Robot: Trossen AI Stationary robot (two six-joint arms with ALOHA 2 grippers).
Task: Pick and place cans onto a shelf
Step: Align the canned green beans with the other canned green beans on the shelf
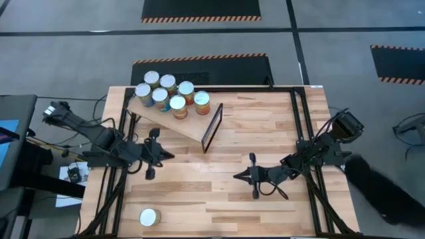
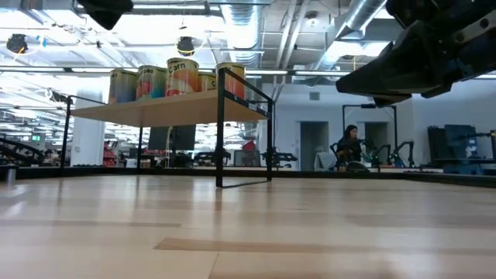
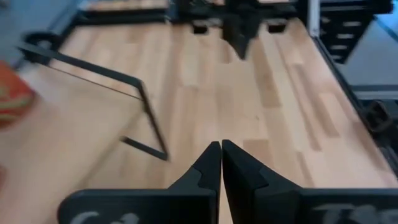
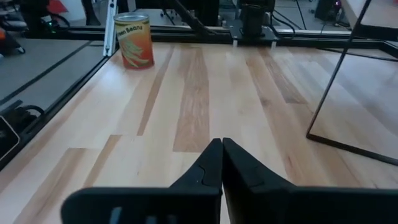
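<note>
On shelf [image 1: 174, 118]: seven cans [image 1: 169, 93]; eighth can [image 1: 149, 217] on table [image 1: 265, 133].

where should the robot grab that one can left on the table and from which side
Grip the lone can across its round side wall, about mid-height, coming in level from the open table side. It stands upright with nothing beside it. The left gripper, now shut, sits nearer.

You see cans [image 1: 169, 93] with shiny metal lids and smooth paper labels, sitting on the shelf [image 1: 188, 122] of pale, matt wood. Its thin frame [image 1: 211, 127] looks like matt black metal. Around the shelf, the table [image 1: 265, 133] is smooth wood with a soft shine.
</note>
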